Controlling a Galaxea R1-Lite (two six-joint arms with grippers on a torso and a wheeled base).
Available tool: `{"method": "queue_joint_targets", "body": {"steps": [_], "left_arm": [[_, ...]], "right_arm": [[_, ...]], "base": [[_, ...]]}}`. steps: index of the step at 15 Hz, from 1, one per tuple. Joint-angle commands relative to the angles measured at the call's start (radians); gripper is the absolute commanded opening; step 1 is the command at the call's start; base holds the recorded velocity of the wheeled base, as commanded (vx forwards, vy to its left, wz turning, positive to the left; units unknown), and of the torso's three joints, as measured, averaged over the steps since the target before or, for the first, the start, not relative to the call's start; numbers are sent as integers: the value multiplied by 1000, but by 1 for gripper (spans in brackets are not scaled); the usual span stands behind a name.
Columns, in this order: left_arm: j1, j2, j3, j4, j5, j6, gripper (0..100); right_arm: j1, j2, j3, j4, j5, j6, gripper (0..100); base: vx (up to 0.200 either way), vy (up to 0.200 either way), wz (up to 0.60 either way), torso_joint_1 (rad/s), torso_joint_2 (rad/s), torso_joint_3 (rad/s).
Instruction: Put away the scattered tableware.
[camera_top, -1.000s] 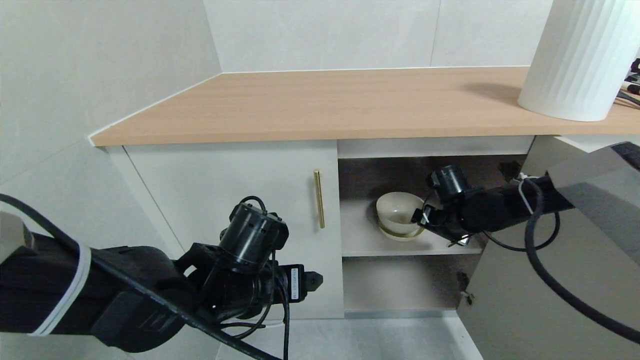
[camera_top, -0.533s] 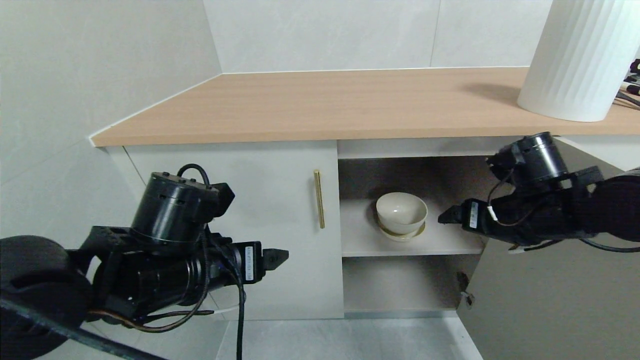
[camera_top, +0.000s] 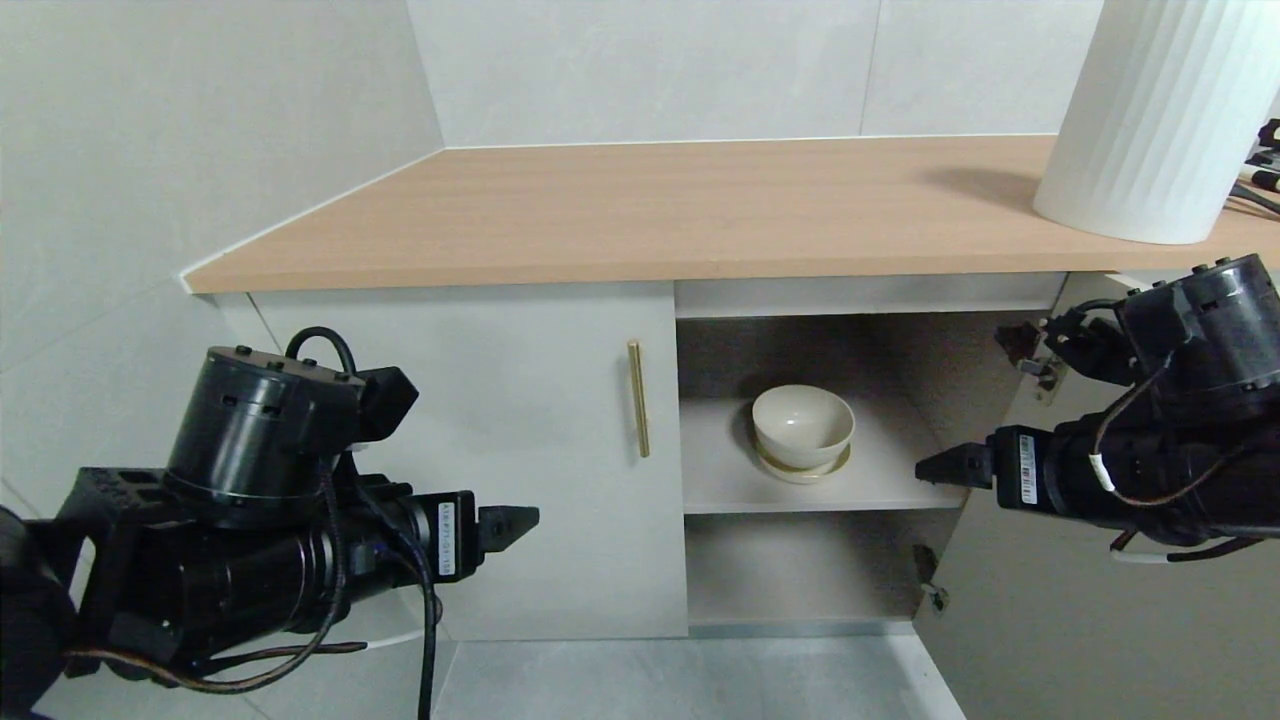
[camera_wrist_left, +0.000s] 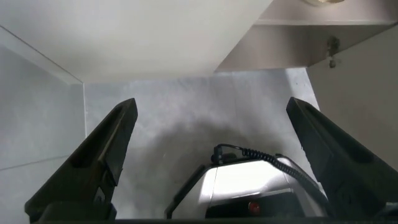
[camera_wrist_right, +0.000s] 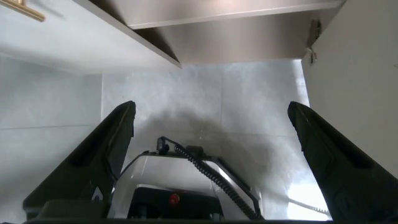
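A cream bowl sits on a small plate on the upper shelf of the open cabinet. My right gripper hangs outside the cabinet, to the right of the bowl and apart from it, level with the shelf's front edge. In the right wrist view it is open and holds nothing, with floor below. My left gripper hovers in front of the closed left door, well left of the bowl. It is also open and empty.
The closed left door has a gold handle. The right door stands swung open beside my right arm. A lower shelf lies under the bowl. On the wooden counter a white ribbed container stands at the far right.
My right gripper has come out of the cabinet and drawn back to the right, leaving the bowl on its plate. My left arm has pulled back to the left.
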Motion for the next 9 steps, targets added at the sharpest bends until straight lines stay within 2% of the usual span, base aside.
{"method": "queue_joint_targets", "body": {"steps": [1, 9], "left_arm": [[0, 24, 0, -1, 0, -1, 100], [-6, 53, -2, -1, 0, -1, 100]], "right_arm": [[2, -4, 4, 0, -1, 0, 100], [3, 24, 11, -2, -1, -1, 100]], "base": [[-200, 0, 0, 2, 2, 7], [-200, 0, 0, 4, 2, 1]]}}
